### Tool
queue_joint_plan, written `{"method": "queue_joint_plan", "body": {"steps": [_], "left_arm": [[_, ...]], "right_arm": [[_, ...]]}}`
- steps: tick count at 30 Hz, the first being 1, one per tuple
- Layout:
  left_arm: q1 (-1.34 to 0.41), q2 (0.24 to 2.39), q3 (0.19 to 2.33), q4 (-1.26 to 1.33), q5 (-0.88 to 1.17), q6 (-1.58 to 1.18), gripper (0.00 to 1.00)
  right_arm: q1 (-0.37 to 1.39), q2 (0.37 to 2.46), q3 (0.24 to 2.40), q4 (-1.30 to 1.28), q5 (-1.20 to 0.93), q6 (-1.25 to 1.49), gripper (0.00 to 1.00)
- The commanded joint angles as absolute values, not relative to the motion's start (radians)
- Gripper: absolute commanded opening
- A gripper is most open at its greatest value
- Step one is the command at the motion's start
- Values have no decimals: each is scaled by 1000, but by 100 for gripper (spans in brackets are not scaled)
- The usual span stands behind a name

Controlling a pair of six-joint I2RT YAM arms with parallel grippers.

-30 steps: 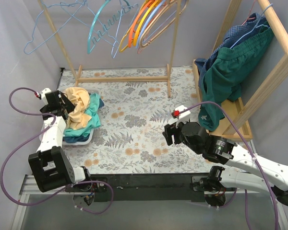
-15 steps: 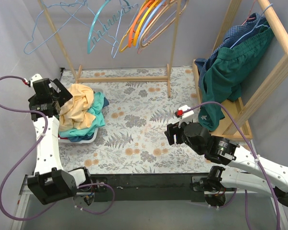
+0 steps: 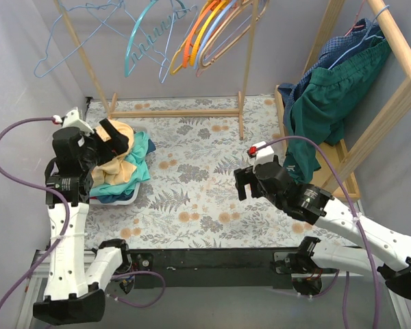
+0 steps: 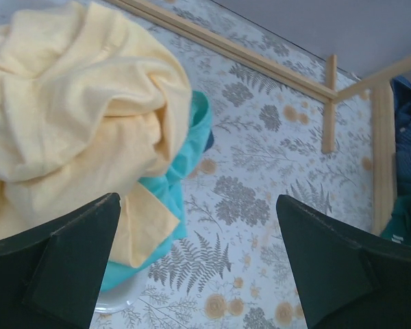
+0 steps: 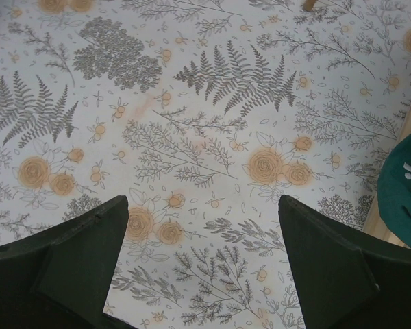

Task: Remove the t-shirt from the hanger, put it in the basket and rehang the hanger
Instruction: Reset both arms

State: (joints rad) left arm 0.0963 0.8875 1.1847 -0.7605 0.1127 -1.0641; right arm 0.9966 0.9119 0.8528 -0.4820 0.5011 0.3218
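- Your left gripper (image 3: 109, 140) had been down at the left edge of the pile a second earlier; it then rose and stood over the heap, jaws spread wide and holding nothing (image 4: 197, 205).
- Your right gripper (image 3: 241, 186) shifted slightly toward the side rack (image 3: 397, 41) and widened its jaws; it hung empty over the bare patterned table (image 5: 202, 205).
- The yellow t-shirt (image 4: 68, 123) lay released on top of the pile in the white basket (image 3: 120, 201), over a teal garment (image 4: 192, 157).
- It was a crumpled, folded mound, pale and matte.
- Bunched like that, it showed no clear long axis or heading.
- The green shorts hung on the side rack, their length running down toward the table.
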Motion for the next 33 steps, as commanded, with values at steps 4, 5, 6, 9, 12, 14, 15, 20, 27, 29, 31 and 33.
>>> {"method": "queue_joint_plan", "body": {"steps": [4, 5, 6, 9, 12, 14, 15, 20, 27, 29, 31, 33], "left_arm": [[-104, 910, 1216, -706, 86, -1144, 98], [-123, 917, 1213, -704, 83, -1149, 98], [-142, 929, 1207, -698, 72, -1157, 98], [-329, 992, 1174, -677, -82, -1195, 98], [-519, 1148, 1221, -741, -263, -1215, 98], [-538, 1288, 1302, -764, -295, -1210, 98], [-537, 1305, 1313, -752, -288, -1197, 98], [-537, 1319, 1301, -618, -227, -1157, 98], [-537, 1338, 1278, -586, -170, -1105, 98], [-537, 1332, 1269, -581, -166, -1094, 98], [-537, 1316, 1249, -568, -164, -1075, 98], [-537, 1309, 1238, -568, -169, -1068, 98]], "right_arm": [[873, 965, 905, -453, 370, 295, 98], [867, 977, 910, -446, 361, 291, 98], [859, 983, 916, -437, 354, 284, 98], [818, 1020, 934, -434, 338, 285, 98], [779, 1052, 965, -440, 318, 298, 98], [766, 1068, 980, -442, 331, 304, 98], [762, 1065, 980, -440, 334, 310, 98], [752, 1009, 948, -420, 363, 339, 98], [736, 968, 920, -420, 377, 342, 98], [735, 969, 917, -420, 377, 344, 98], [733, 973, 913, -416, 374, 342, 98], [732, 985, 910, -413, 373, 338, 98]]}}
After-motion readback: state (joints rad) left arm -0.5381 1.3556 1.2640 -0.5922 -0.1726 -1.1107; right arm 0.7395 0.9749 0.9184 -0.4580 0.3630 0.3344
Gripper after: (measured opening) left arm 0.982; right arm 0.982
